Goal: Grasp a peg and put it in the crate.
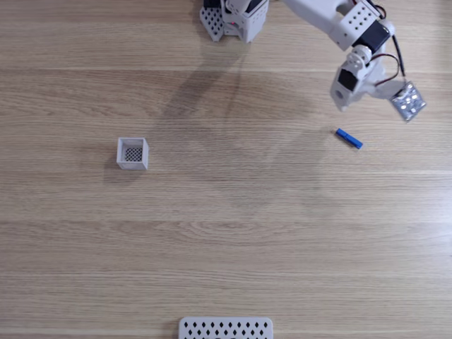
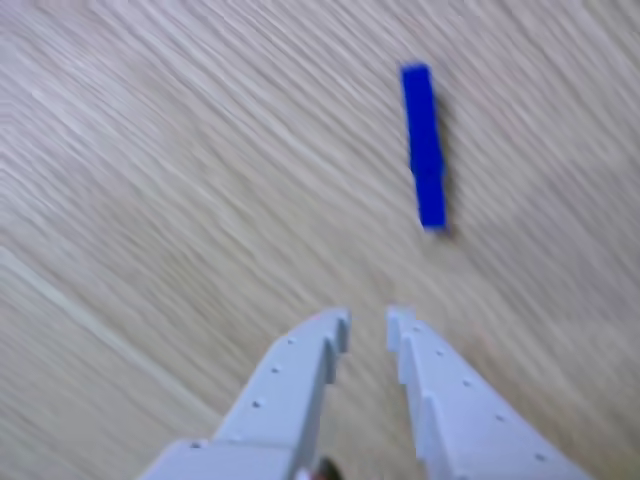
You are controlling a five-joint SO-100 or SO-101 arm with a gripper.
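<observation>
The blue peg [image 1: 349,138] lies flat on the wooden table at the right of the fixed view, slanted a little. My gripper [image 1: 342,100] hovers just above and slightly left of it in that view, apart from it. In the other view the gripper [image 2: 367,322] comes in from the bottom edge, its white fingers [image 2: 300,370] a narrow gap apart with nothing between them. The peg [image 2: 424,145] lies ahead of the tips and a bit to the right, blurred. The crate [image 1: 133,153], a small white open box with a dark mesh bottom, stands far off at the left.
The arm's base [image 1: 233,18] sits at the top middle edge. A flat white panel with diamond-shaped holes [image 1: 225,328] lies at the bottom edge. Bare wooden tabletop stretches between peg and crate.
</observation>
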